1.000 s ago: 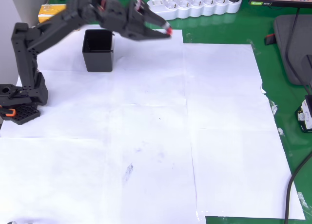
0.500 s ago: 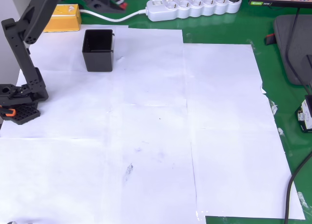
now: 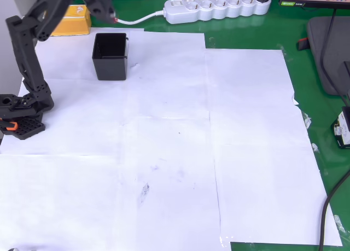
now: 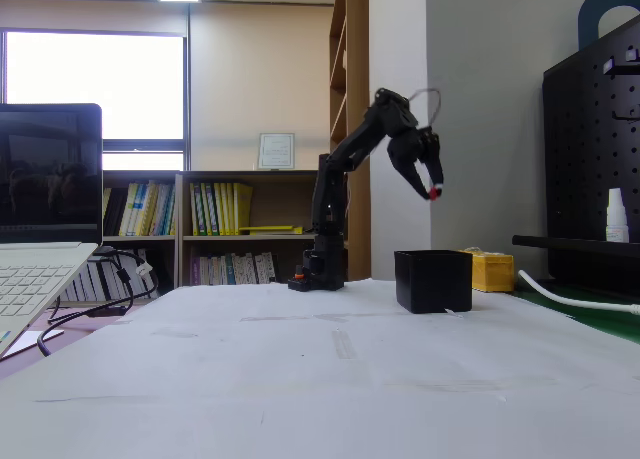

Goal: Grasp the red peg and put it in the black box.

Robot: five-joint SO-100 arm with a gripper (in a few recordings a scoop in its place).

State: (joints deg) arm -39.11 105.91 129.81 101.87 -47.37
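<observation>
One gripper pinched red peg at fingertips, held high; black box stood well below it, yellow box beside. No writing legible.

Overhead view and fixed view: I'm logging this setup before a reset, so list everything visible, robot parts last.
black box: one, black, on the white paper, upper left in the overhead view.
red peg: one, red, at the claw's tip, raised above the box.
yellow box: one, yellow, behind the black box.
power strip: one, white, top edge on the green mat.
white paper: several sheets, white, covering the table.
laptop: one, left edge in the fixed view.
bookshelf: one, wooden, background.
arm base: one, black with an orange tab, left edge.
claw: one, black, shut on the peg.
</observation>
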